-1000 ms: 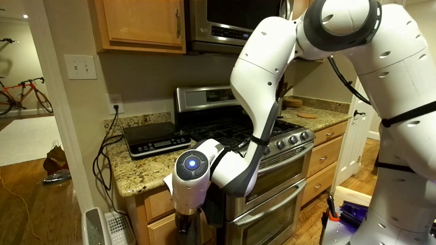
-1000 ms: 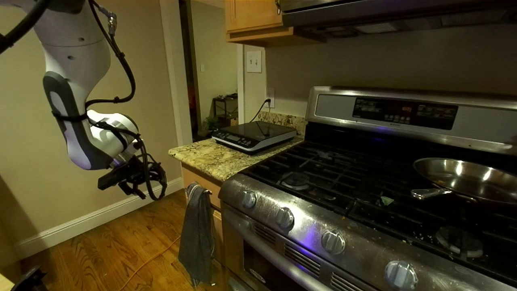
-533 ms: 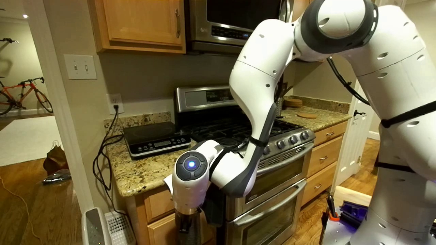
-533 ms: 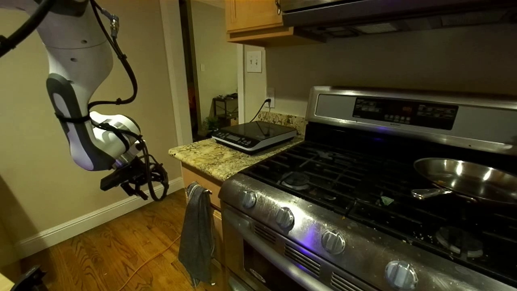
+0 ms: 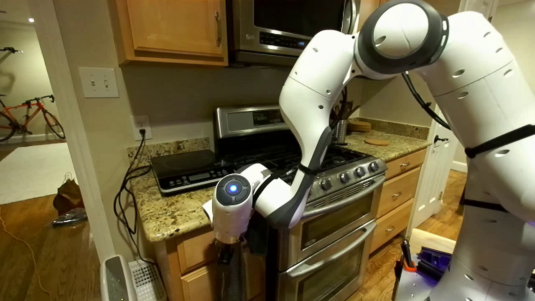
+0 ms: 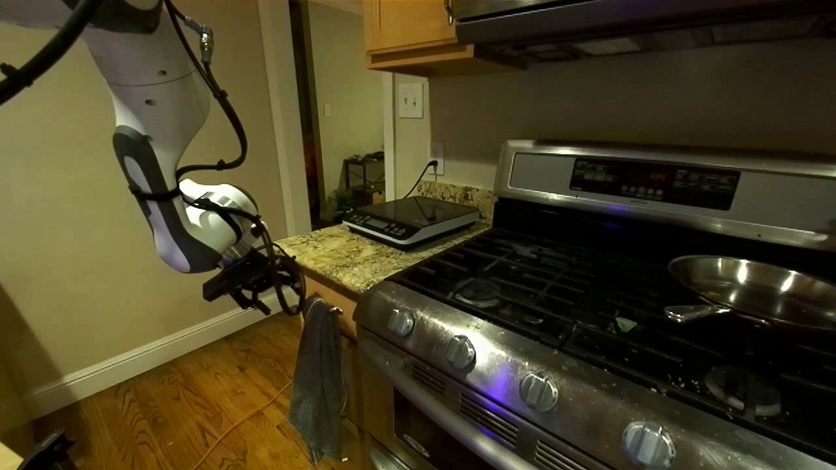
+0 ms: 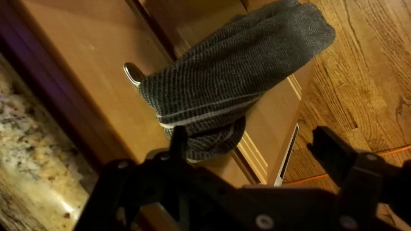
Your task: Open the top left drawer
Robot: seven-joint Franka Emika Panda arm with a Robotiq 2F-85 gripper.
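As a dark gray towel (image 7: 221, 80) with pale stripes hangs from a metal handle (image 7: 131, 72) near the center of the wrist view, I hold my jaws well apart and released, one crossing the towel's edge in the frame, the other set against the oak floor (image 7: 369, 80) at right. The top left drawer (image 7: 93, 64) carries that handle, its flat honey-oak front running diagonally from the upper left of the frame to the lower center, closed beneath the granite bench (image 7: 35, 157) that fills the lower left. In an exterior view, my white arm (image 6: 163, 111) slants down from the upper left, its jaws near the drawer and the towel; whether they touch either, I cannot tell. In both exterior views, a black portable cooktop (image 6: 411, 219) sits on the bench just beside a stainless-steel range (image 6: 499, 365). In an exterior view, a steel frying pan (image 6: 764, 294) rests on that range at the right of the frame; in an exterior view, an orange bicycle (image 5: 35, 115) stands at the left edge of the frame.
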